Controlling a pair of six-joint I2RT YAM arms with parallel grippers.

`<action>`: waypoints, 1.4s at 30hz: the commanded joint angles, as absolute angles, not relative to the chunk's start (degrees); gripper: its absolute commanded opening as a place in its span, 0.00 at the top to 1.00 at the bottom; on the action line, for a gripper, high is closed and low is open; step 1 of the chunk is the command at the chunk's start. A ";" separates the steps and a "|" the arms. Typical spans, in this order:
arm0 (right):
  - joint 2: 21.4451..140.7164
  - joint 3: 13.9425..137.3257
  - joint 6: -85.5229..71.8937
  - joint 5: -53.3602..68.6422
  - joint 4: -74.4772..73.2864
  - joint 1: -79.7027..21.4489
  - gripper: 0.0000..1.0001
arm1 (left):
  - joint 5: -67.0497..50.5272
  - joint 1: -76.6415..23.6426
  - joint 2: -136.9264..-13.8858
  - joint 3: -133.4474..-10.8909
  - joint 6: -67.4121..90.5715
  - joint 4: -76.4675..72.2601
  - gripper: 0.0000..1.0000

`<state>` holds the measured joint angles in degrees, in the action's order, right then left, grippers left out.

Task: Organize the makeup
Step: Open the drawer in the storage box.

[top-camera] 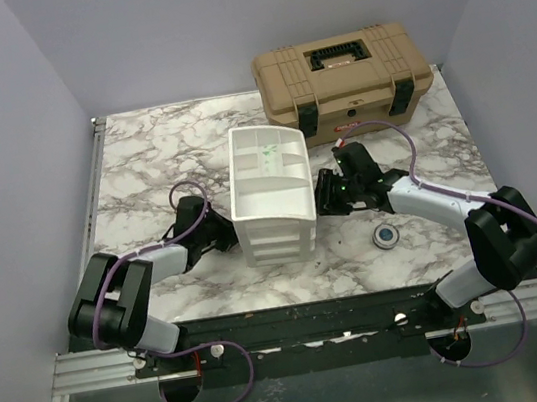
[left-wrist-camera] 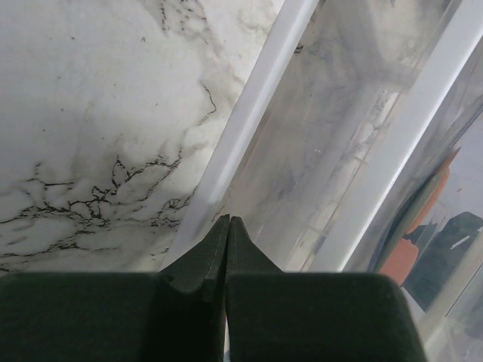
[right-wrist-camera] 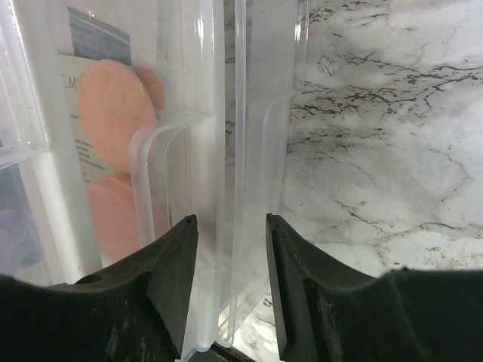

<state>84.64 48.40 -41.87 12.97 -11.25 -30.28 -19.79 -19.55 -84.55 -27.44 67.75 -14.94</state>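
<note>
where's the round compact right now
In the top view the round compact lies on the marble table on the robot's right side, a little right of the white drawer unit, toward the near edge.

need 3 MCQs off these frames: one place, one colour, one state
1. Where is the compact?
A. in the toolbox
B. on the table, right of the drawer unit
C. on top of the drawer unit

2. What colour are the discs inside the drawer unit?
A. pink
B. green
C. black

3. How do the left gripper's jaws stand?
A. wide open
B. shut, nothing between them
C. shut on a pencil

Answers:
1 B: the top view shows it lying on bare marble beside the unit.
2 A: they show pink through the clear wall in the right wrist view.
3 B: the tips meet in the left wrist view.
</note>
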 commanded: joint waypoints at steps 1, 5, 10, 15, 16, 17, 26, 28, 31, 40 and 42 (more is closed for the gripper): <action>84.35 48.76 -42.48 16.31 -7.75 -31.40 0.52 | -20.74 -20.49 -82.90 -26.74 70.26 -18.82 1.00; 83.40 48.90 -43.20 10.17 -11.87 -31.34 0.50 | -20.19 -20.31 -82.94 -29.44 66.87 -15.09 1.00; 82.38 49.07 -41.42 3.68 -15.27 -31.38 0.49 | -14.37 -19.44 -79.36 -31.79 61.47 -5.37 0.98; 84.36 48.17 -41.39 2.51 -14.10 -31.38 0.51 | -14.58 -18.47 -78.92 -31.30 61.21 -5.09 0.97; 84.53 47.85 -41.40 2.25 -13.61 -31.38 0.51 | -14.52 -18.48 -78.93 -31.21 61.19 -5.07 0.97; 84.55 47.18 -41.47 2.14 -12.63 -31.38 0.52 | -14.55 -18.46 -78.82 -31.16 61.10 -5.05 0.97; 88.69 47.18 -39.60 0.48 -13.06 -31.38 0.59 | -12.88 -17.81 -77.00 -32.67 59.12 -2.45 0.97; 88.66 47.00 -38.99 0.68 -12.99 -31.35 0.59 | -12.16 -17.61 -76.25 -33.33 58.10 -1.22 0.96; 86.97 46.65 -38.72 1.30 -12.46 -31.38 0.59 | -11.70 -17.36 -75.54 -34.23 57.19 -0.15 0.96; 83.34 45.93 -39.38 -4.49 -13.96 -31.38 0.60 | -11.01 -16.83 -74.11 -35.48 56.26 2.22 0.96; 84.10 45.55 -39.09 -3.72 -13.51 -31.38 0.61 | -10.96 -16.71 -73.75 -35.64 56.15 2.49 0.96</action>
